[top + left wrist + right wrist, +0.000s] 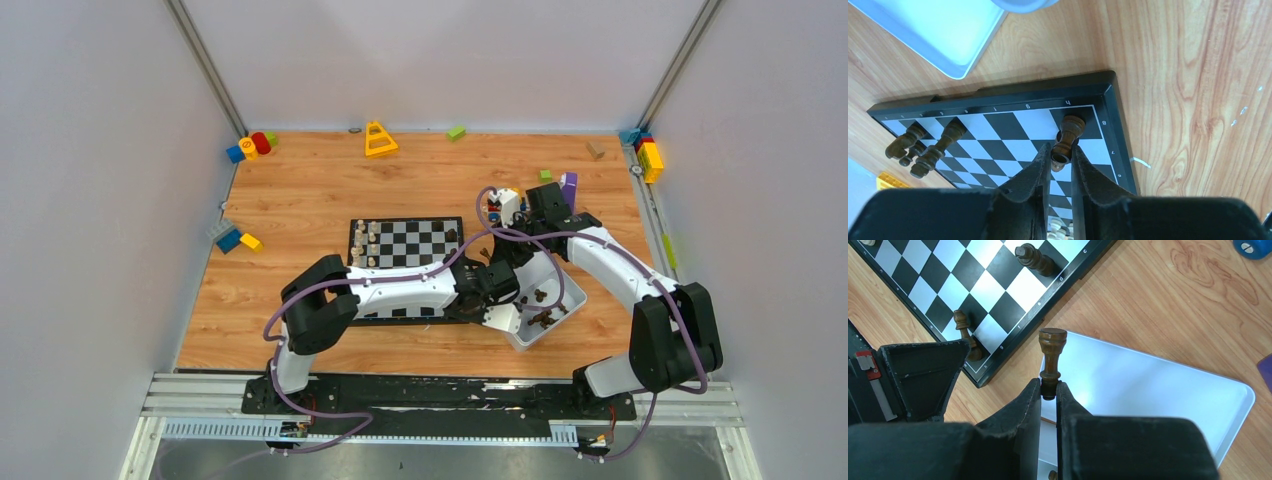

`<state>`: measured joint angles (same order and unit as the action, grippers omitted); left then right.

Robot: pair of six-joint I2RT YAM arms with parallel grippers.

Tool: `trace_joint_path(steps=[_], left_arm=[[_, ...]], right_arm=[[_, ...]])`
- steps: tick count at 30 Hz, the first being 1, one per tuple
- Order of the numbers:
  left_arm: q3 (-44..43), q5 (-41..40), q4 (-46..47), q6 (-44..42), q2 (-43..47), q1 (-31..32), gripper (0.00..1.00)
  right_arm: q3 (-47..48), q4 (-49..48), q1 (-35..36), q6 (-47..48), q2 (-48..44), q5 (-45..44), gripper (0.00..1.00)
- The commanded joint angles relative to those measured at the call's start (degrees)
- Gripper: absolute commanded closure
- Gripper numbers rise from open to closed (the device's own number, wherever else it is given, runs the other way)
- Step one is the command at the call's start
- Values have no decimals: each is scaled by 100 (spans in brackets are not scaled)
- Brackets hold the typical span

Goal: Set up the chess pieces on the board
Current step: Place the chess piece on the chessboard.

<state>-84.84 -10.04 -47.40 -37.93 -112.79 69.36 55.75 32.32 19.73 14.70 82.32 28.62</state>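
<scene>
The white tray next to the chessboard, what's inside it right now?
A few dark brown chess pieces lie loose on the floor of the white tray. Its far end and left side are covered by the right arm and left arm, so any pieces there cannot be seen.

The right gripper (1048, 390) is pinching a dark brown chess piece (1052, 347) over a white tray (1158, 390). At least three dark pieces (1035, 259) are sitting on the board (943, 287).

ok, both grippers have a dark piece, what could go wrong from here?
Left gripper pinches its dark piece at one end, tilted over the board corner: it may topple on release. Right gripper holds a second dark piece only at the fingertips: it could pivot or drop.
</scene>
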Motion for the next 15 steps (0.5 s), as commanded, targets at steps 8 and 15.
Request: trace_joint_path(steps=[8, 15], left_arm=[[-243, -88, 12, 208, -88, 77, 62], [-275, -31, -12, 272, 15, 77, 52]], right_arm=[[-5, -63, -3, 68, 2, 139, 99], [12, -65, -4, 60, 46, 152, 99]])
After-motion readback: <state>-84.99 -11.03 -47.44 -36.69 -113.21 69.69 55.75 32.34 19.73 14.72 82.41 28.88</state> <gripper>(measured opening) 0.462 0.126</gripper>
